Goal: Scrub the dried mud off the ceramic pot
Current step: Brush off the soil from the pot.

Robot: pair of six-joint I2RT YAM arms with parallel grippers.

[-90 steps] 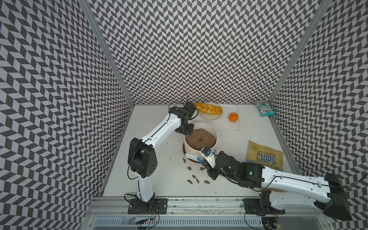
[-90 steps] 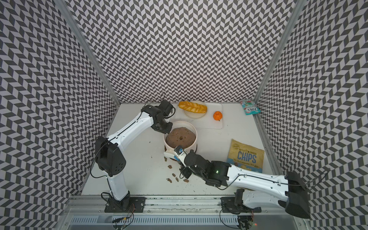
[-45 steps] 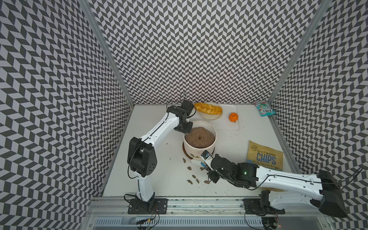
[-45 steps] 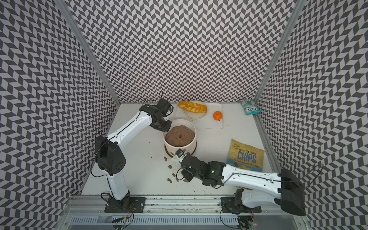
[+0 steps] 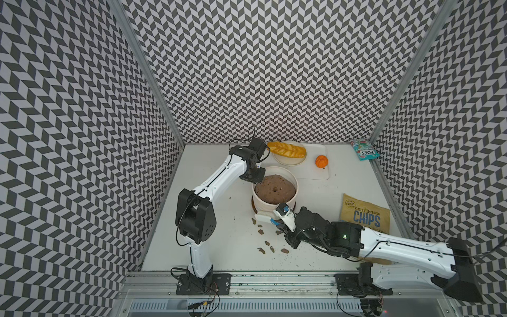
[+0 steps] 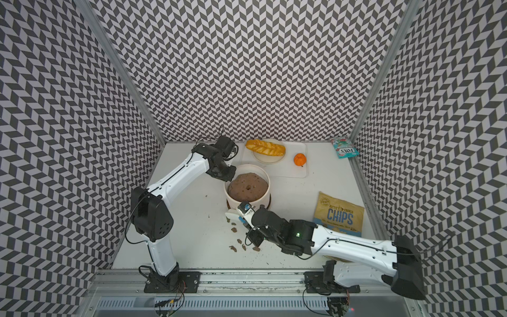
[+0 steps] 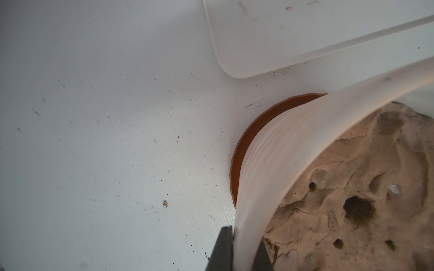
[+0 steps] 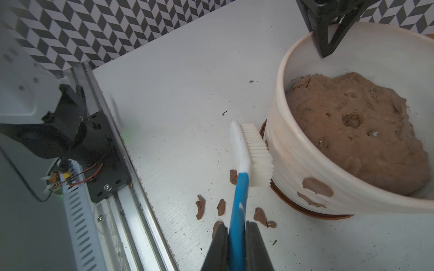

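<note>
On the white table (image 5: 216,247), the ceramic pot (image 5: 262,204) stands near the middle on its brown saucer (image 7: 236,164), filled with a mound of brown soil (image 5: 275,189). Behind it, a plate (image 5: 288,164) carries a bread loaf (image 5: 286,149). The left gripper (image 5: 253,175) reaches in from the left side, pinching the pot's rim. The right gripper (image 8: 237,246), low at the near side, is clamped on a blue-and-white brush (image 8: 243,150), its bristles against the ribbed wall. Patches of dried mud (image 8: 317,186) cling to that wall; flakes (image 5: 261,232) lie on the table.
</note>
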